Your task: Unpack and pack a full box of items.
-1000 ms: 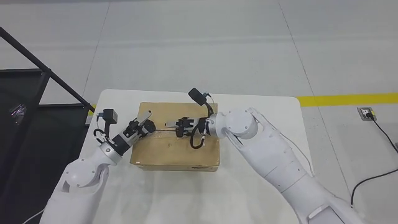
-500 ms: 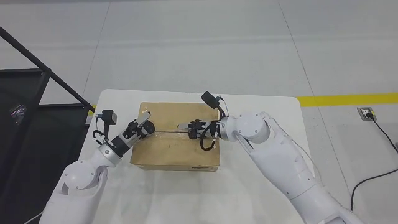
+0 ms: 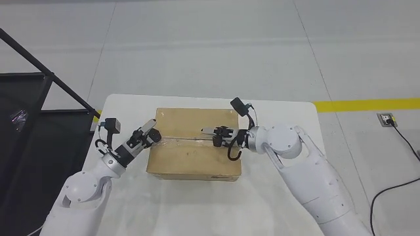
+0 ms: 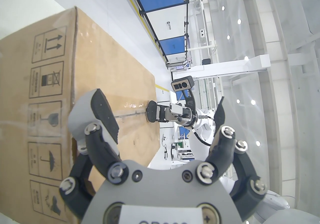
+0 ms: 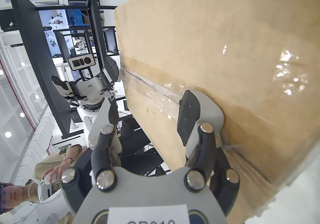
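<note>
Top view gives us a closed cardboard box [image 3: 193, 154] standing in the middle of the white table [image 3: 282, 115], its top flaps shut and a strip of clear tape [image 3: 180, 140] running along the centre seam. We see the left gripper [image 3: 150, 133] at the box's left end, level with the top edge where the seam ends. Its jaws are spread, and in the left wrist view one pad [image 4: 103, 115] lies over the edge of the top face while the other finger hangs out in the air; we cannot tell whether that pad touches the cardboard. The right gripper [image 3: 213, 131] is over the top face, toward its right end, on the seam line. Its jaws are spread too: in the right wrist view one finger [image 5: 188, 115] lies close along the tape, and the other stands clear of the box. Handling symbols [image 4: 47, 80] run down the box's left end wall
</note>
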